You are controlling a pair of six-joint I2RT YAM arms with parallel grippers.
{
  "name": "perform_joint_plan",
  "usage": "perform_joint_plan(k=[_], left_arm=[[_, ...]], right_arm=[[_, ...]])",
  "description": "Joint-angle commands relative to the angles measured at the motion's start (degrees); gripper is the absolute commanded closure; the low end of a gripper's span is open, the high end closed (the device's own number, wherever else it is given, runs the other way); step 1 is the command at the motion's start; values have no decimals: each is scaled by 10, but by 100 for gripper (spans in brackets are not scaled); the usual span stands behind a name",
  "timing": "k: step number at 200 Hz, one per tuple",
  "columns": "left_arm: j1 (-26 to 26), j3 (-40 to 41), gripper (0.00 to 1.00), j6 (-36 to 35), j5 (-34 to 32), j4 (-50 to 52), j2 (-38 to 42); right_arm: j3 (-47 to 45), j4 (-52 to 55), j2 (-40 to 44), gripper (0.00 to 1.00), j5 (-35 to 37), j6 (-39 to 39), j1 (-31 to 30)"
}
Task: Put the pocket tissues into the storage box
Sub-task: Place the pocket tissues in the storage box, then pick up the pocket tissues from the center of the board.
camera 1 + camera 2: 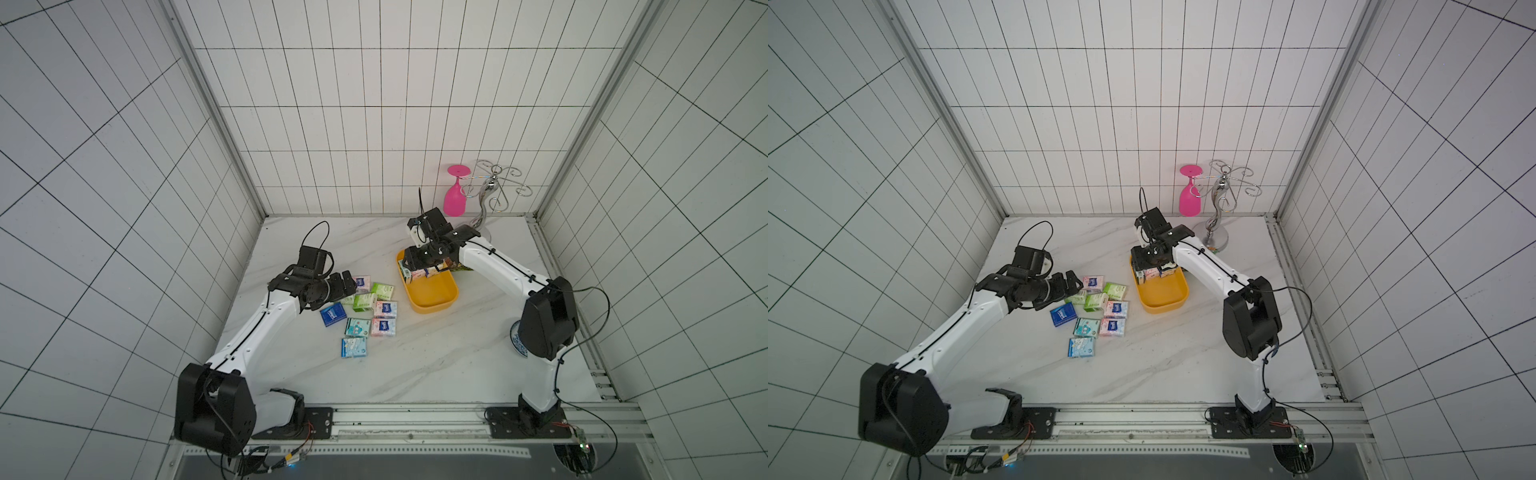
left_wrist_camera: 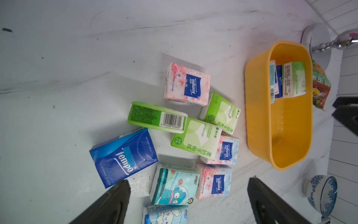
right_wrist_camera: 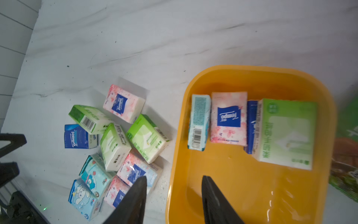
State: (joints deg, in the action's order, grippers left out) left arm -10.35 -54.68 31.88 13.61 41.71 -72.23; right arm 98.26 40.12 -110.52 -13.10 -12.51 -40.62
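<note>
Yellow storage box (image 3: 251, 194), four pocket tissues (image 3: 228, 118) inside

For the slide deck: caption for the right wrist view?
Four packets stand in the yellow box; nine more lie on the table.

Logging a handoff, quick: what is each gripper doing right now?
Left gripper: open, empty, above the loose pocket tissues.
Right gripper: open, empty, over the storage box.

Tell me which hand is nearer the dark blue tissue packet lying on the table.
Left. The left hand hangs open just beside the dark blue packet, at the pile's edge. The right hand is over the storage box, across the pile from it, nothing between its fingers.
</note>
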Motion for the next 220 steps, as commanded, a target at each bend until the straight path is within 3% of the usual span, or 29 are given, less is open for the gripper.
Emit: perform_joint_plan(k=[1, 34, 68, 101, 109, 176, 220], left_arm=[[53, 31, 2, 37, 38, -30, 25], [124, 63, 2, 49, 67, -36, 49], [141, 80, 2, 49, 77, -36, 46], [145, 91, 2, 52, 83, -37, 49], [145, 92, 2, 51, 85, -37, 49], [146, 85, 2, 45, 89, -32, 54], [146, 86, 2, 38, 83, -26, 59]], right_arm=[[-14, 11, -2, 49, -29, 27, -23], [-4, 10, -26, 44, -75, 26, -50], [25, 16, -65, 38, -94, 42, -83], [40, 16, -98, 15, -85, 95, -108], [48, 16, -106, 0, -80, 111, -112], [171, 75, -192, 1, 33, 213, -140], [226, 109, -237, 1, 58, 271, -155]])
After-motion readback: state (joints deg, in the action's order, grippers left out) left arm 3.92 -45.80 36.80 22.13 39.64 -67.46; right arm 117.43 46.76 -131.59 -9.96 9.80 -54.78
